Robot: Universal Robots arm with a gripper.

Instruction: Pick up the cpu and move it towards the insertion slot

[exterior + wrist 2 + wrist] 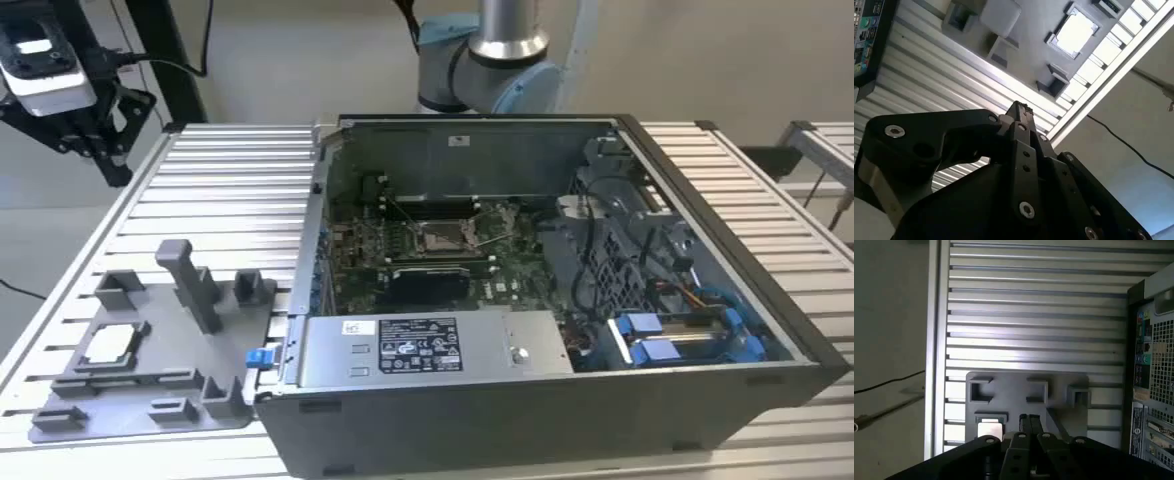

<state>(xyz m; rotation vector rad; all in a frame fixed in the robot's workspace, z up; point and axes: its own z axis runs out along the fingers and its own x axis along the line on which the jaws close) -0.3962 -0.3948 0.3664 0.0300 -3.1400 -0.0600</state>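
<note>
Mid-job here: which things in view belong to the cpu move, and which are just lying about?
Belongs to the job: cpu, lying on the grey tray; insertion slot, inside the computer case; gripper, shut and empty, clear of the cpu.
Just lying about: power supply; blue drive brackets; black cable on the floor; slatted table.

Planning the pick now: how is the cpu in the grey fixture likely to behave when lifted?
The cpu looks thin, flat and metal-topped, so it is probably stiff and light. Its smooth, pale top may be slippery. Lying flat in a recess of the grey fixture, it is unlikely to roll or tip.
</note>
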